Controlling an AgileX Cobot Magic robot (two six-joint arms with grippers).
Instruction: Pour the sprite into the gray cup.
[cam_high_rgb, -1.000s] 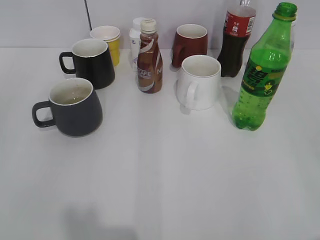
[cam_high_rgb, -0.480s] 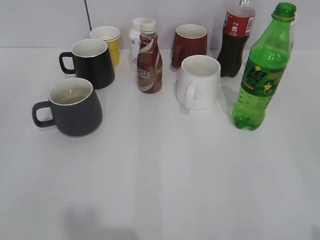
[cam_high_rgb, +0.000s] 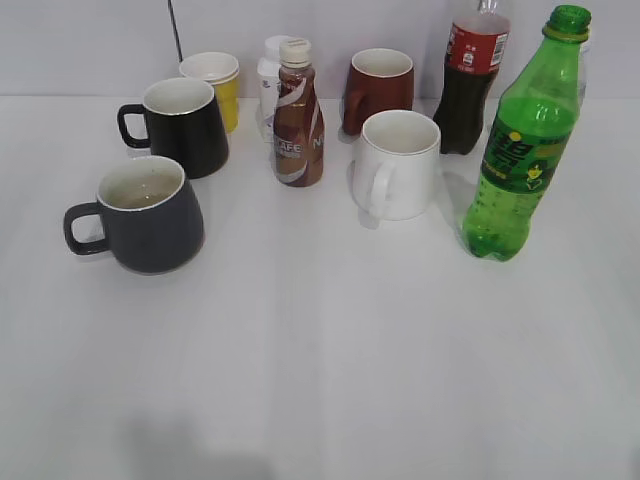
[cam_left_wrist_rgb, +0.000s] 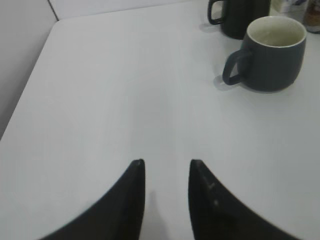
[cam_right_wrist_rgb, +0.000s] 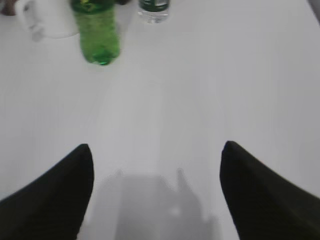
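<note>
My right claw (cam_right_wrist_rgb: 156, 150) is spread wide, holding nothing, with the sprite (cam_right_wrist_rgb: 96, 31) well ahead and a bit left of it. The left claw (cam_left_wrist_rgb: 166, 167) has only a narrow gap, empty too, and the gray cup (cam_left_wrist_rgb: 270, 52) sits ahead to its right. My worry: the white mug (cam_high_rgb: 398, 165) is just beside the bottle, so a sloppy approach could knock either over.

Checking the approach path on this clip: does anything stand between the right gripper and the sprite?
Nothing visible does. In the right wrist view only bare table lies between the open right gripper and the sprite. The white mug stands to the sprite's left and a clear bottle behind to its right, both off the line.
</note>
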